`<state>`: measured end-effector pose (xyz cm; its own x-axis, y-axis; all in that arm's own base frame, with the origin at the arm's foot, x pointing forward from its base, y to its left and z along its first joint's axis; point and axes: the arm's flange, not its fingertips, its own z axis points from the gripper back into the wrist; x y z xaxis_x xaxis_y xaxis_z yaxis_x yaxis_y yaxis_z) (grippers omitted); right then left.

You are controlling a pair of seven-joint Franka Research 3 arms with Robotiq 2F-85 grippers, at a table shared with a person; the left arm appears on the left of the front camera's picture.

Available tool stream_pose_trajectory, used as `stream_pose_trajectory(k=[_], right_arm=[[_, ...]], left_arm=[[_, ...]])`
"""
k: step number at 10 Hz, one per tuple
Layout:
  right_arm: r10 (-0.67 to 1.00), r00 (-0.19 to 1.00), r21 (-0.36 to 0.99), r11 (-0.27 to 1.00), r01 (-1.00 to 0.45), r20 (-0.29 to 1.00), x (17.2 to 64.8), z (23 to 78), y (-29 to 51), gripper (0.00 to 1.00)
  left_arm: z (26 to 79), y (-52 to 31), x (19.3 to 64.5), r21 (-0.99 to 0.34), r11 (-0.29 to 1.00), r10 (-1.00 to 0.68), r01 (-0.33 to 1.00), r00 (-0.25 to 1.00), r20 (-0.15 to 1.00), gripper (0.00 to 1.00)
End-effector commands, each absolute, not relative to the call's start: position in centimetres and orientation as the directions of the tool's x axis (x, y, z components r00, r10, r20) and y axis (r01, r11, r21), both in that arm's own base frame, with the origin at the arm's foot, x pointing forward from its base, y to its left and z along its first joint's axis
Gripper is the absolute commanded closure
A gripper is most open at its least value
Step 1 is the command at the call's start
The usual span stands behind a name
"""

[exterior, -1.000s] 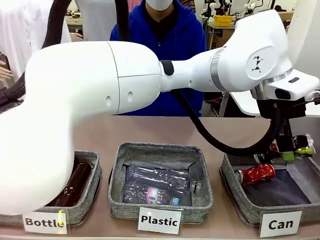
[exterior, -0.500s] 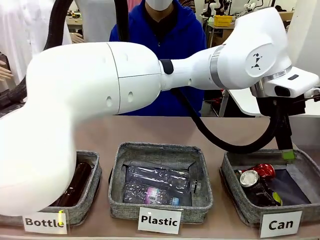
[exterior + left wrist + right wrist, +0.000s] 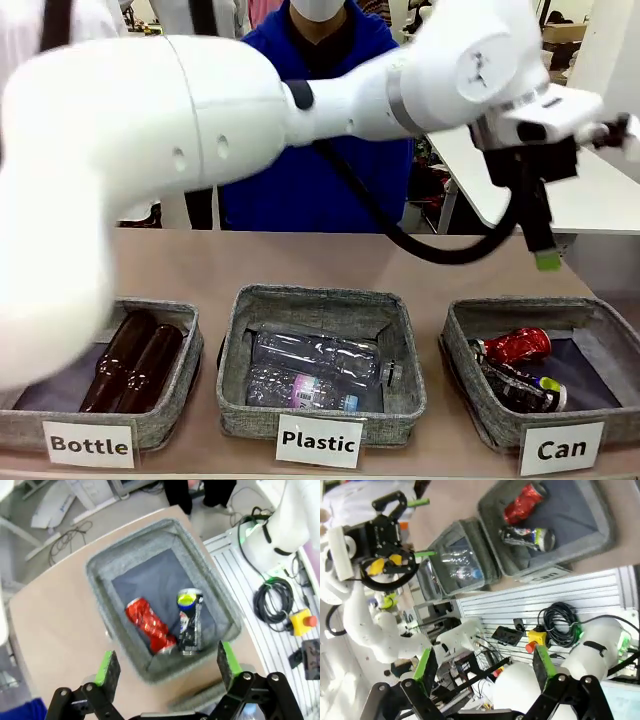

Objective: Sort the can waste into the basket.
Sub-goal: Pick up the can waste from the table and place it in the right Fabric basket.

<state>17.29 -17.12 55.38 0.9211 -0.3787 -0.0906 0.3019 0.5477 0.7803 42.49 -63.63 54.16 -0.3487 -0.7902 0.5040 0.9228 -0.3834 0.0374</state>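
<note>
Left wrist view: my left gripper (image 3: pixel 165 667) hangs wide and empty over the basket (image 3: pixel 102 570) at frame centre. Red can (image 3: pixel 148 625) and dark can (image 3: pixel 189 621) lie side by side inside, so sorting looks done. My right gripper (image 3: pixel 482 667) is wide too, holding nothing.

Free room above the basket (image 3: pixel 207 587); left pincer (image 3: pixel 164 666) hangs over it.

Baskets: we count three, Bottle basket (image 3: pixel 170 425) at 8 o'clock, Plastic basket (image 3: pixel 400 400) at 6, Can basket (image 3: pixel 465 385) at 4.
Cans: we count two, red can (image 3: pixel 515 346) and dark can (image 3: pixel 520 384), both in the Can basket.
Brown bottles: we see two (image 3: pixel 135 365).
Clear plastic bottles: we make out two (image 3: pixel 315 370).
Labels: three (image 3: pixel 318 440).
</note>
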Motion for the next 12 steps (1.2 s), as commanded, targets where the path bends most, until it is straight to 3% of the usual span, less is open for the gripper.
stream_pose_trajectory(k=[1,5,7,8,10,11,12], right_arm=[[-0.282,0.957,0.795,0.565,0.219,-0.064,21.8,55.1,-15.4,0.0],[-0.084,0.995,0.881,0.465,0.084,-0.05,30.0,52.2,-8.2,0.0],[-0.083,0.989,0.926,0.351,0.14,-0.118,32.9,50.3,-5.1,0.0],[-0.043,0.987,0.938,0.308,0.16,-0.154,33.8,49.4,-3.9,0.0],[0.038,0.988,0.966,0.221,0.135,-0.147,36.2,47.2,-2.1,0.0],[0.004,0.994,0.97,0.215,0.11,-0.114,37.7,46.2,-1.8,0.0],[-0.012,0.985,0.946,0.277,0.169,-0.172,34.9,47.7,-2.5,0.0]], left_arm=[[54.0,-53.6,40.9,-0.052,-0.31,-0.812,0.949,-0.236,0.534,0.0],[54.4,-36.0,42.3,-0.213,-0.093,-0.777,0.973,0.063,0.627,0.0],[52.5,-25.8,42.9,-0.365,0.084,-0.69,0.927,0.319,0.65,0.0],[51.3,-20.6,42.3,-0.461,0.154,-0.619,0.874,0.449,0.644,0.0],[48.4,-9.6,40.5,-0.663,0.296,-0.29,0.687,0.726,0.623,0.0],[46.8,-5.9,39.3,-0.731,0.325,-0.157,0.6,0.796,0.584,0.0],[45.3,-3.9,38.4,-0.781,0.353,-0.059,0.515,0.846,0.531,0.0]])
